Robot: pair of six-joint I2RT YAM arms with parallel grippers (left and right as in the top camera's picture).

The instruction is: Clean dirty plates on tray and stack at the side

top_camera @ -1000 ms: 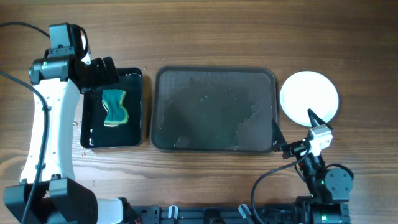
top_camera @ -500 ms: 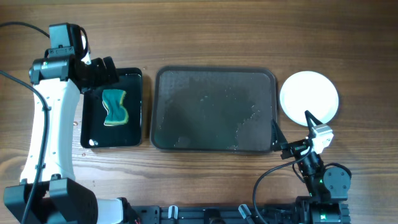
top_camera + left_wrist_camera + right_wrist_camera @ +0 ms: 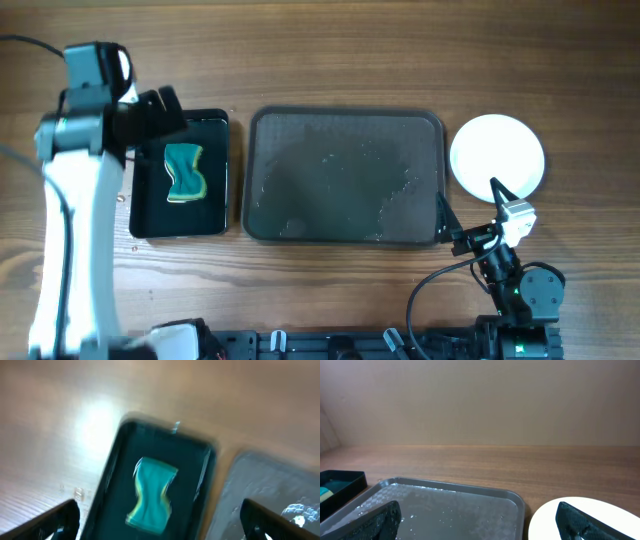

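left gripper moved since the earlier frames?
Yes. In the overhead view the left gripper has shifted slightly left relative to the black basin.

left arm (image 3: 62,210): long white link runs up the left edge of the overhead view, wrist bent at the top so the left claw (image 3: 168,112) points right. Its fingers are spread wide with nothing between them. right arm (image 3: 522,288) is folded low over its base at near right, right claw (image 3: 468,200) aimed away from the base, fingers also wide apart and empty.
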